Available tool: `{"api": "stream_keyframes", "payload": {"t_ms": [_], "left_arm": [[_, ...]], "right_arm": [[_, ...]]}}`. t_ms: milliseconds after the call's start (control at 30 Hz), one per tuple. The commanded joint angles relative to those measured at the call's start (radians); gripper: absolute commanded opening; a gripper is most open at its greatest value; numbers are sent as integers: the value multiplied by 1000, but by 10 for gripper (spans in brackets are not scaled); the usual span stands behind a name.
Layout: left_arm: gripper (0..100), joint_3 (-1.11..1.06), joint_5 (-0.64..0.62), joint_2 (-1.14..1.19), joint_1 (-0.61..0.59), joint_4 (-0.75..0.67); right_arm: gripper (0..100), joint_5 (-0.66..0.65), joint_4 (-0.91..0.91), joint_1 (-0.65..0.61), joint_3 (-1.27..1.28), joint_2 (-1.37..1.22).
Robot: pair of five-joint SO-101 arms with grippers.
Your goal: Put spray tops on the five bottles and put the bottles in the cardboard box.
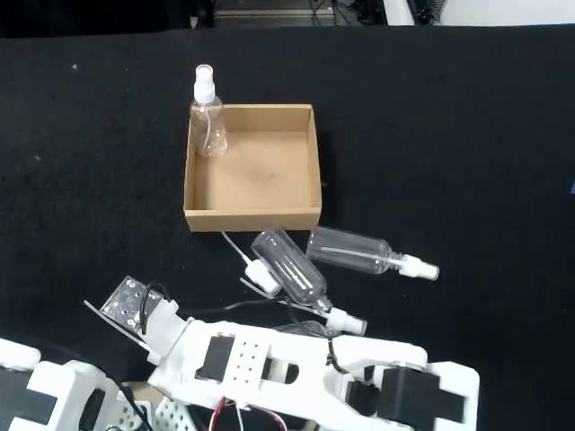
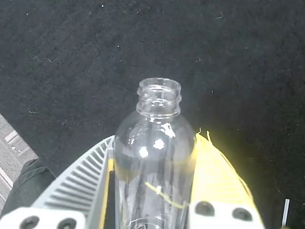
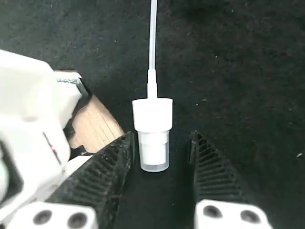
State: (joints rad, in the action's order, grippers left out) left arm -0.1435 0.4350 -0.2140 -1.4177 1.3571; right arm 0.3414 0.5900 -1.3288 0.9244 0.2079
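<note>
- Step in hand, by my reading: capping. Left hand (image 2: pixel 155 143) is clenched on an uncapped bottle (image 2: pixel 155 157), gripped by the body, open neck pointing away over the black counter (image 2: pixel 71 47).
- Right hand (image 3: pixel 160 138) is released, fingers spread either side of a loose spray top (image 3: pixel 152 129) lying on the counter, dip tube pointing away. Neither finger looks to be touching it.
- Next move likely calls for closing on the spray top's collar, lifting it, then threading the thin tube into the bottle neck. The tube is long and narrow, so alignment will need care.
- Cardboard box (image 1: pixel 252 218) sits mid-counter. One capped bottle (image 1: pixel 208 126) stands in its far left corner.
- Two more capped bottles lie on the counter just in front of the box: the nearer bottle (image 1: pixel 289 265) and the farther bottle (image 1: pixel 350 251), close together.
- A white spray top with tube (image 1: pixel 260 277) lies against the nearer bottle. I cannot tell whether it is the one between the right hand's fingers.
- In the way: the lying bottles sit between the arms and the box's near wall.
</note>
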Motion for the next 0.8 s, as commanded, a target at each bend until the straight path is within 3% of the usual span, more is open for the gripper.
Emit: {"api": "stream_keyframes", "payload": {"t_ms": [0,300,400,433,600,767], "left_arm": [[130,61,-6,-18,-8,3],[130,61,-2,-18,-8,8],[130,61,0,-18,-2,9],[130,61,0,-18,1,9],[131,47,-6,-84,45,9],[130,-77,-91,-255,242,5]], "right_arm": [[178,0,-48,11,-50,-70],[165,-2,29,109,-104,-101],[42,-6,44,130,-111,-96],[5,-35,46,130,-113,-87],[9,-255,157,155,-108,25],[11,-376,385,322,-125,236]]}}
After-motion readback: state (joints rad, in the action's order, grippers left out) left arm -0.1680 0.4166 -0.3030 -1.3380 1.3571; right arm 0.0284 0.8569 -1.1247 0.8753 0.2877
